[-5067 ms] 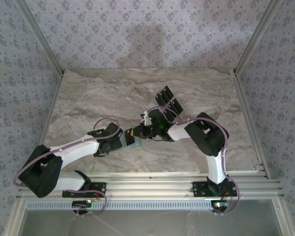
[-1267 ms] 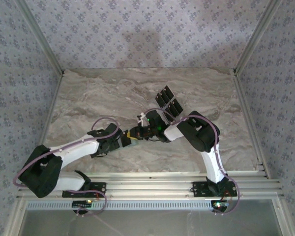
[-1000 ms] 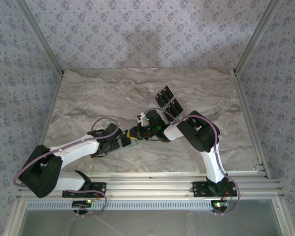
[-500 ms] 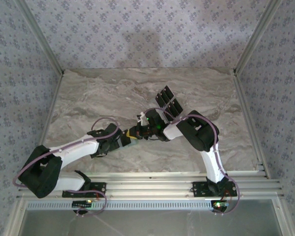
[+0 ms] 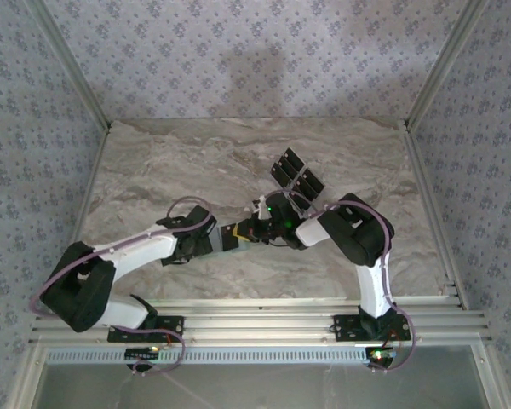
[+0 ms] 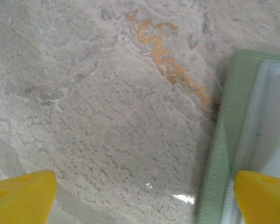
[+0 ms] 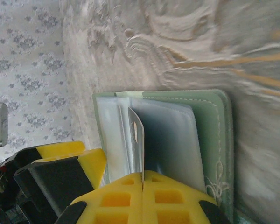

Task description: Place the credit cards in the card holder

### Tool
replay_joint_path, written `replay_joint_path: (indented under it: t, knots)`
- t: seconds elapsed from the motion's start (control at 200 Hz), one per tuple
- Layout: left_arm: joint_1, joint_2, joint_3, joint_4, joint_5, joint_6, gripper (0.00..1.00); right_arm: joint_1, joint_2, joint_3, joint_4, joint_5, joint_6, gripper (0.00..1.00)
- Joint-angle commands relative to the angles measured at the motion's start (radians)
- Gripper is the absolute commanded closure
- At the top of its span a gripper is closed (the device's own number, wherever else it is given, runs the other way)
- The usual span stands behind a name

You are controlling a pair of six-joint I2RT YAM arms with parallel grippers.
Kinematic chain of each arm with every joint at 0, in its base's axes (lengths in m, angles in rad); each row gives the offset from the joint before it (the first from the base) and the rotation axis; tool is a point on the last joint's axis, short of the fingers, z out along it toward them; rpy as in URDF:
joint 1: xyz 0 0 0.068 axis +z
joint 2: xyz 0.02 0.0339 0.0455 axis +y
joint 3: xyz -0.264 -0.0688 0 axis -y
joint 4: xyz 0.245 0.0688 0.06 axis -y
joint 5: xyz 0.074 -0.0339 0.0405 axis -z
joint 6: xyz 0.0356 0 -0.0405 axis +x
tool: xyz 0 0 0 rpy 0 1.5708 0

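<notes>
In the left wrist view the card holder (image 6: 224,140) runs off the picture at 3 and 5 o'clock, so most of it is unseen. The yellow fingertips (image 6: 23,196) of the spread left gripper (image 6: 142,199) are cut by the bottom edge. In the right wrist view the right gripper (image 7: 143,179) is cropped at 6 o'clock, and its closed fingers cover the card holder's near edge. The thin leaf (image 7: 136,133) running into their seam is edge-on: card or sleeve, unclear. From above, the dark cards (image 5: 288,162), at 1 o'clock of the grippers, are too small to read
</notes>
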Motion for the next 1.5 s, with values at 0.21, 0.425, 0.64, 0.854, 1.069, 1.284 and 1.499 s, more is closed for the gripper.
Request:
replay_joint_path:
  t: [0.21,0.425,0.64,0.854,1.069,1.284,1.499]
  knots:
    - [0.026,0.024,0.134,-0.023,0.031,0.161,0.02,-0.021,-0.045,-0.057,-0.179,0.120,-0.013,1.00]
    - [0.018,0.013,0.134,0.017,0.097,0.165,0.02,-0.011,-0.036,-0.051,-0.166,0.120,-0.006,1.00]
    - [-0.010,0.041,0.102,0.035,0.088,0.139,0.02,-0.006,-0.031,-0.052,-0.164,0.124,-0.003,1.00]
    - [-0.012,0.052,0.057,0.034,0.021,0.119,0.02,-0.007,-0.030,-0.056,-0.161,0.124,-0.003,1.00]
    - [-0.009,0.091,0.049,0.034,-0.011,0.131,0.02,-0.007,-0.029,-0.058,-0.156,0.123,-0.002,1.00]
    - [-0.008,0.089,0.042,0.026,-0.018,0.119,0.02,-0.006,-0.030,-0.059,-0.151,0.119,0.000,1.00]
    - [-0.008,0.010,0.063,0.007,-0.010,0.104,0.02,-0.006,-0.029,-0.059,-0.151,0.116,0.000,1.00]
